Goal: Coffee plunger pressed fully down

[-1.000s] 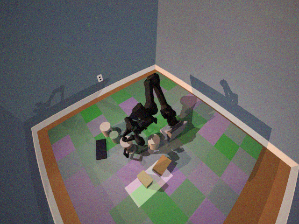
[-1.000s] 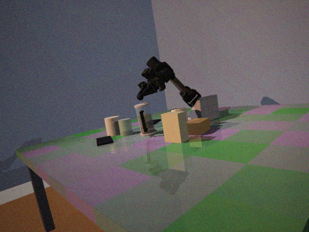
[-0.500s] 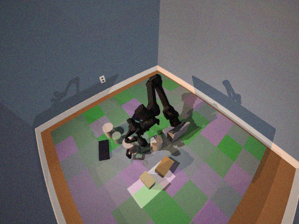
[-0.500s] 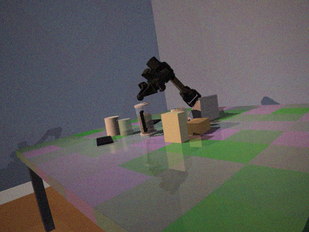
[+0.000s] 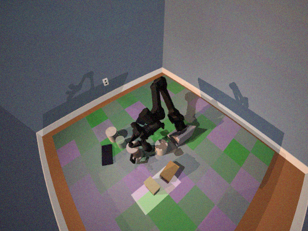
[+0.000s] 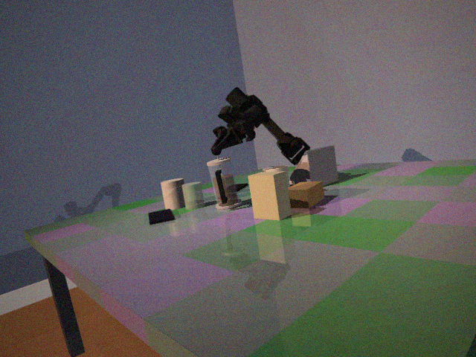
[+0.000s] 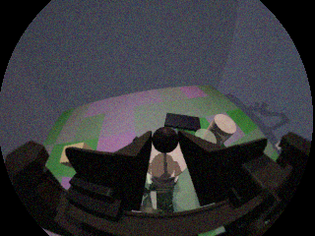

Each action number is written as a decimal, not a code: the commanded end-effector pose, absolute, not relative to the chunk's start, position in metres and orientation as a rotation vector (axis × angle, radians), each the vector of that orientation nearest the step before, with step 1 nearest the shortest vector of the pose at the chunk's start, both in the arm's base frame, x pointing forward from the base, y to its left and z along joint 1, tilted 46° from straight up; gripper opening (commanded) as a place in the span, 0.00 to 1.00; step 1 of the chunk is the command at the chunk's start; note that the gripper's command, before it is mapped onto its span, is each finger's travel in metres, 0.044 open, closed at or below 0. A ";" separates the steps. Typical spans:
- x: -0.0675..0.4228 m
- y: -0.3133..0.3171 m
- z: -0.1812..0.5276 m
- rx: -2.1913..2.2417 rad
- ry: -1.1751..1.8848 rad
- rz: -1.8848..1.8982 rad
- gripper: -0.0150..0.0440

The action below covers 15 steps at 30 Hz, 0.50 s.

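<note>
Centrally: coffee press [image 6: 224, 183] upright on the checkered table [image 6: 346, 230], near the far end, just beside a pale green cylinder [image 6: 192, 194] and a cream cylinder [image 6: 172, 193] on one side and a tall tan box [image 6: 268, 193] on the other. Flat black slab [image 6: 161, 216] lying apart, toward the near edge.

Gripper [image 6: 217, 150] directly above the press, jaws partly closed and clamped on the plunger knob [image 7: 164, 138]. Knob seen in the wrist view as a small dark ball pinched between the two fingers. Knob close above the lid, so stroke judged nearly complete.

Handling, as judged: clear-walled body, probably light and rigid, tall on a narrow round foot, hence easy to tip or slide on the glossy top. Plunger rod thin and stiff, likely to bind under any sideways load. Best hold at the knob itself, with force kept straight down along the rod. Release by opening fully before lifting away, to avoid dragging the press.

Writing: no brand, label or lettering legible on the press or on any neighbouring thing.
</note>
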<state>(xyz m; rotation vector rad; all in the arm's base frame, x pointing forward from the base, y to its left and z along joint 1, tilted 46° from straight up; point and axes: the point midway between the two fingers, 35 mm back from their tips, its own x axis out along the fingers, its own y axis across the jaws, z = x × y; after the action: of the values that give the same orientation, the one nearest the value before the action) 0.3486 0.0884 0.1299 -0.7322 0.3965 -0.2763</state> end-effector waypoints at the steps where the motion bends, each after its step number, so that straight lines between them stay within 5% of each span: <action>1: 0.349 0.088 0.130 -0.732 0.397 -0.276 0.47; 5: 0.349 0.088 0.130 -0.732 0.397 -0.276 0.47; 15: 0.349 0.088 0.130 -0.732 0.397 -0.276 0.92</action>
<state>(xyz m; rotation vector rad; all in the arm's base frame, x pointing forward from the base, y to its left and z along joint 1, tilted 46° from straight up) 0.3485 0.0881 0.1303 -0.7352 0.3963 -0.2788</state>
